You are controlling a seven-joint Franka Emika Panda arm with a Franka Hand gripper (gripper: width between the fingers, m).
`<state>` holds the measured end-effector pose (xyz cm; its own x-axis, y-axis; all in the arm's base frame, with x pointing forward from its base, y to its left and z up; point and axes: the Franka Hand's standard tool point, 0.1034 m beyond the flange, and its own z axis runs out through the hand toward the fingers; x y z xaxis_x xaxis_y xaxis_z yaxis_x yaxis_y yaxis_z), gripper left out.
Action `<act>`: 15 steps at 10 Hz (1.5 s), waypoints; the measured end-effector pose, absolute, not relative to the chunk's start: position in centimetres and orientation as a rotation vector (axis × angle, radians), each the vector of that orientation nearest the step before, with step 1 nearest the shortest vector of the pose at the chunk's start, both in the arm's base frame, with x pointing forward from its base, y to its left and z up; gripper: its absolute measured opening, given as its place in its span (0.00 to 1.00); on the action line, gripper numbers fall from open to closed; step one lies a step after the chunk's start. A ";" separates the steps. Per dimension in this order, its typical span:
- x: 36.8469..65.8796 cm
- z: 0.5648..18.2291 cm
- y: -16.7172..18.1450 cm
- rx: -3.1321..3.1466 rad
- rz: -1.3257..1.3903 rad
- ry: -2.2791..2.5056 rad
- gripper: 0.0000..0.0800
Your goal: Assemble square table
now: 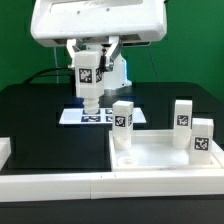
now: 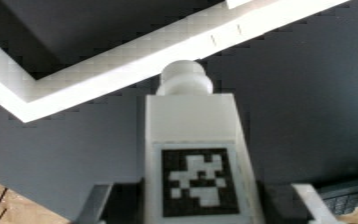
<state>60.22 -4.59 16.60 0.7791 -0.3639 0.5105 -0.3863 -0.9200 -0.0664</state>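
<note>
Above the black table (image 1: pixel 40 110), the gripper (image 1: pixel 88 62) is closed on one upright leg (image 1: pixel 87 78), long axis vertical and peg end down, while the square top (image 1: pixel 160 158) lies lower toward the exterior view's right.

Even bright overhead light; white plastic parts near glare against the matte black counter (image 1: pixel 40 115). Both views soft, low-resolution; wrist view blurrier toward its edges.
</note>
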 end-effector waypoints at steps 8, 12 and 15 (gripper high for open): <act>61.0 11.2 -0.1 2.901 0.803 -0.568 0.36; 61.3 10.2 0.4 2.898 0.792 -0.540 0.36; 61.0 9.2 0.9 2.901 0.771 -0.522 0.36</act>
